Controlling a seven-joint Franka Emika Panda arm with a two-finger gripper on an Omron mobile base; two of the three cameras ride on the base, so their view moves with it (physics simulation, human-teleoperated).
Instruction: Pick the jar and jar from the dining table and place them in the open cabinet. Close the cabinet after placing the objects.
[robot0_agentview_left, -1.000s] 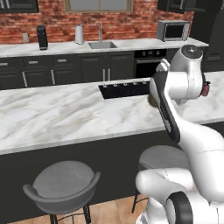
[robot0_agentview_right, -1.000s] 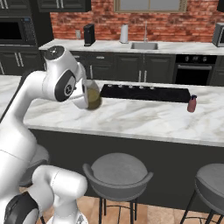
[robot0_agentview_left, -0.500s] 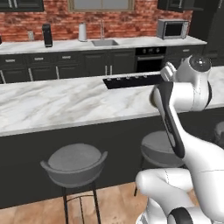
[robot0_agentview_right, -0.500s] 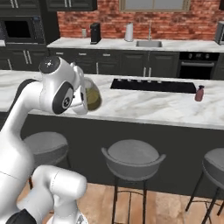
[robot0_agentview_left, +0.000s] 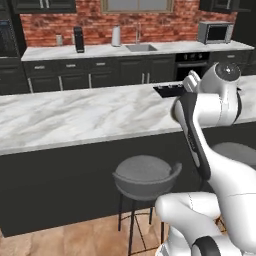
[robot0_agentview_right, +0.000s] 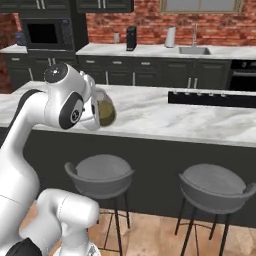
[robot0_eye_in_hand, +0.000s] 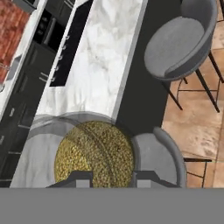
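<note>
Base views flank arm, sharing dining table.

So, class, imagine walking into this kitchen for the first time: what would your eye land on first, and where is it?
First, the big white arm in the foreground, its gripper shut on a glass jar of olive-yellow filling carried in the air before the long marble dining table. Grey stools stand at that table's near side, and a red brick wall runs behind the far counter.

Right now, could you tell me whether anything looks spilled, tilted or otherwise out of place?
Nothing stands out. The gripper holds the olive-yellow jar clear of the dining table, with its filling inside and no spill on the marble. The stools stand upright beneath the table's edge.
</note>
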